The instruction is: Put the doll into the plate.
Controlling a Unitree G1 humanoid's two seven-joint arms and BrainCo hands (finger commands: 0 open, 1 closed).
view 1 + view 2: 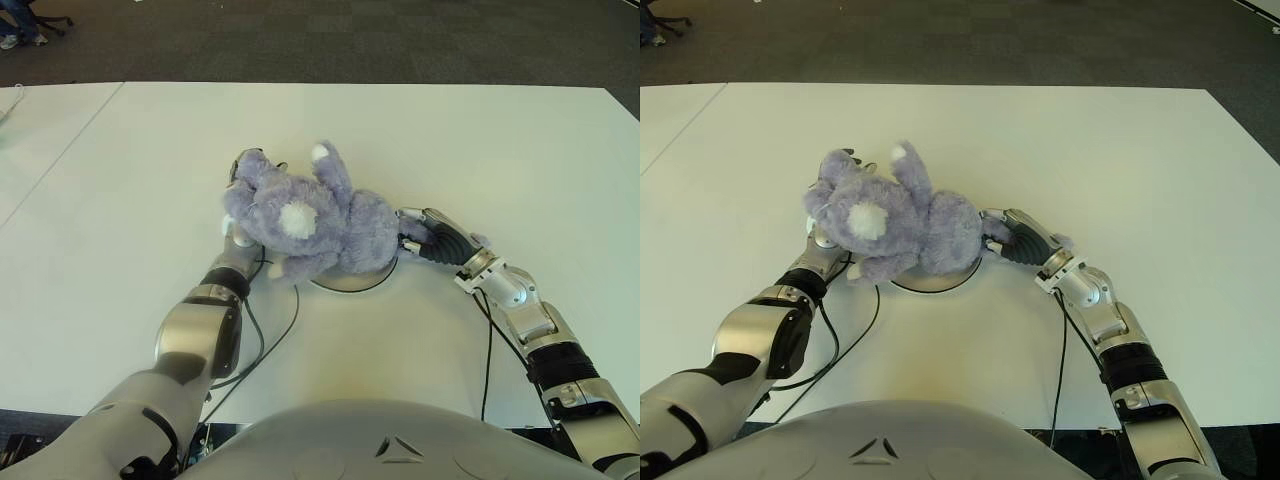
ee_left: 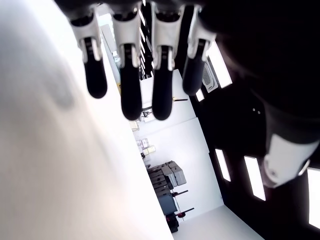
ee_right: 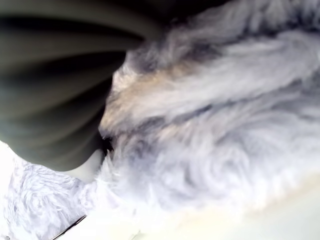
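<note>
Doll over plate, left hand spread beneath, right hand closed around its ears.

The doll lies on the plate mid-surface, left hand at nine o'clock, right hand at three.

The doll is soft plush, its grey-lilac pile long and fluffy, with white fuzzy patches; up close in the right wrist view the fur shows matted, swirling tufts. The plate under it looks like smooth, shiny metal. The table has a plain white matt top. Both forearms wear glossy silver shells, and the left hand's fingers end in smooth black pads.
</note>
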